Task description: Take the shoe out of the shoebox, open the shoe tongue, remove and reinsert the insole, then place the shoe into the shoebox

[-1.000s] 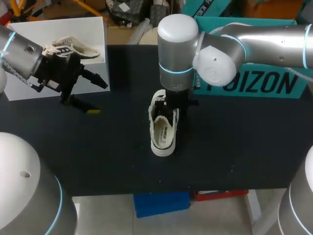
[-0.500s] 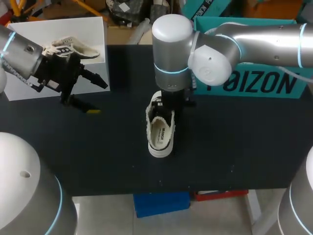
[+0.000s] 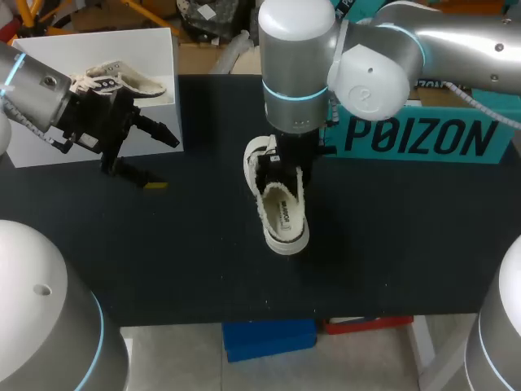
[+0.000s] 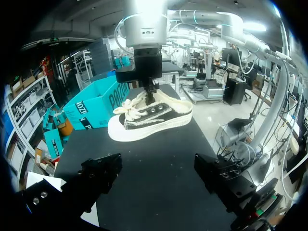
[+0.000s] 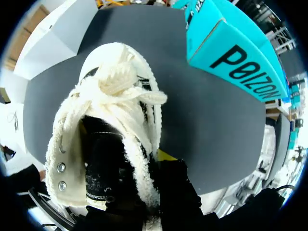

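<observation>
Shoe [image 3: 281, 208]: found near the middle of the black worktop [image 3: 203, 269] with its opening upward; in the head view the heel is turned to 5 o'clock and the toe to 11 o'clock
Shoe details: cream laces, a frayed cream edge and a dark tongue are seen from the right wrist view [image 5: 110, 125]
Sole: seen from the left wrist view [image 4: 149, 118] low over the worktop; whether it is touching cannot be told
Right arm [image 3: 297, 73]: positioned upright over the shoe's front half, its link stretched off toward 2 o'clock
Right jaws: clamped on the shoe's side wall beside the tongue, one finger sunk inside the opening and the yellow-tipped one pressed against the outside
Left arm [image 3: 41, 94]: held over the worktop at 10 o'clock of the shoe, well apart from it
Left jaws: spread wide with nothing between them, the shoe seen ahead of them
Shoebox [image 3: 423, 138]: teal, placed at 2 o'clock of the shoe, near it and partly hidden by the right arm
White box [image 3: 155, 49]: set at the worktop's 10 o'clock corner
Second shoe [image 3: 122, 80]: laid inside the white box, partly covered by the left arm
</observation>
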Tool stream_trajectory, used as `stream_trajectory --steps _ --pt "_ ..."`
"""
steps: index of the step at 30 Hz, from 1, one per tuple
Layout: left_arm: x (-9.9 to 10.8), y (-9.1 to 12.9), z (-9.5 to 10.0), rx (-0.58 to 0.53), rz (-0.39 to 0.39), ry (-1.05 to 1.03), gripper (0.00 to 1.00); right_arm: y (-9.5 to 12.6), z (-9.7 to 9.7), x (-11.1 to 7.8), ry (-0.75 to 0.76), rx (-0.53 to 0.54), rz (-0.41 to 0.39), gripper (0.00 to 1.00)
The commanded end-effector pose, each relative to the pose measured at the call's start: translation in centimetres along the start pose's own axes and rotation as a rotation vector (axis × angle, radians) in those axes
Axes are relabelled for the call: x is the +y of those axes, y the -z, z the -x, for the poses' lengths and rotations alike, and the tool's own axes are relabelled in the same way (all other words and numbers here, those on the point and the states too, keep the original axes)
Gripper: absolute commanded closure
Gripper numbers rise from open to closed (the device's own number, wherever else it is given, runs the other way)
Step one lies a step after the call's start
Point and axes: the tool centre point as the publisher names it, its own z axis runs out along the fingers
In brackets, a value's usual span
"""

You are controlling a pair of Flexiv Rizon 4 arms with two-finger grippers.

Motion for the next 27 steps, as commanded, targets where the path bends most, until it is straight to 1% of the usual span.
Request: stream_trajectory --steps 1,2,4,6,7,27 --pt "0.0 -0.1 -0.1 -0.004 0.001 -0.001 0.0 8.6 1.8 0.1 0.569 0.002 0.0 1.0" --pt "0.0 -0.1 -0.1 -0.004 0.001 -0.001 0.0 9.7 1.7 0.2 0.713 0.005 -0.007 1.0" --pt "0.0 -0.1 -0.1 -0.004 0.001 -0.001 0.0 11.1 1.5 0.4 0.972 0.013 -0.091 1.0" --pt "0.0 -0.1 -0.1 -0.004 0.001 -0.001 0.0 12.4 1.6 0.5 1.155 0.049 -0.16 1.0" --pt "0.0 -0.1 -0.1 -0.004 0.001 -0.001 0.0 12.9 1.8 0.6 1.239 0.081 -0.216 1.0" --pt "0.0 -0.1 -0.1 -0.004 0.001 -0.001 0.0 12.9 1.8 0.6 1.239 0.081 -0.216 1.0"
